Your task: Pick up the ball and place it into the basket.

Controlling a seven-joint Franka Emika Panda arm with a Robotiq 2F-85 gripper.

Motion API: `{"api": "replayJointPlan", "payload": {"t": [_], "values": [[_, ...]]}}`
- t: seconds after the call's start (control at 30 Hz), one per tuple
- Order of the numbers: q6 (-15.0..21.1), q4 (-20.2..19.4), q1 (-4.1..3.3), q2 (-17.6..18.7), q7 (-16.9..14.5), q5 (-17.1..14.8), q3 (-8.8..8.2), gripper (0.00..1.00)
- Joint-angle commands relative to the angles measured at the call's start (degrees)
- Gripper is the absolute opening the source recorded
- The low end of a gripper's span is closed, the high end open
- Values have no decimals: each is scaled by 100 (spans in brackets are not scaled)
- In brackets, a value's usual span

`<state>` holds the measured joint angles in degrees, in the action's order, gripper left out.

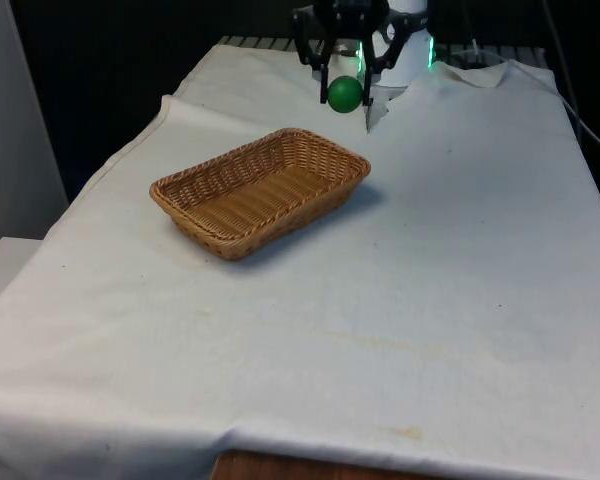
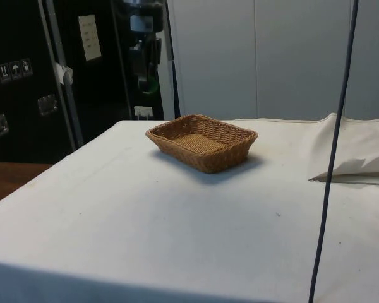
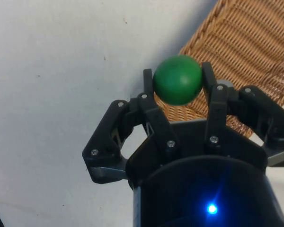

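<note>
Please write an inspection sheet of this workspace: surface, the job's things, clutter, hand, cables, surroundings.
Surface: table under a white cloth, faintly stained near the front edge.
Job's things: green ball held above the cloth, beyond the basket; wicker basket upright and empty.
Clutter: nothing seen.
Hand: hand shut on the ball, raised near the basket's far end.
Cables: dark cable hanging across the side view; another at the front view's right edge.
Surroundings: black curtains behind; dark cabinets at the side.
</note>
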<state>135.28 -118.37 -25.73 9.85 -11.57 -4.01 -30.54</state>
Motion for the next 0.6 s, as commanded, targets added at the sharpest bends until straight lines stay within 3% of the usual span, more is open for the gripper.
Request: {"api": "replayJointPlan", "payload": {"t": [0.0,0.43,0.47,0.57], "values": [[40,-57,17,-34,-29,6,-29,0],[132,-292,17,0,-29,0,-189,0],[327,-458,23,-6,-34,-6,-212,0],[470,-625,29,6,-34,-17,-229,0]]}}
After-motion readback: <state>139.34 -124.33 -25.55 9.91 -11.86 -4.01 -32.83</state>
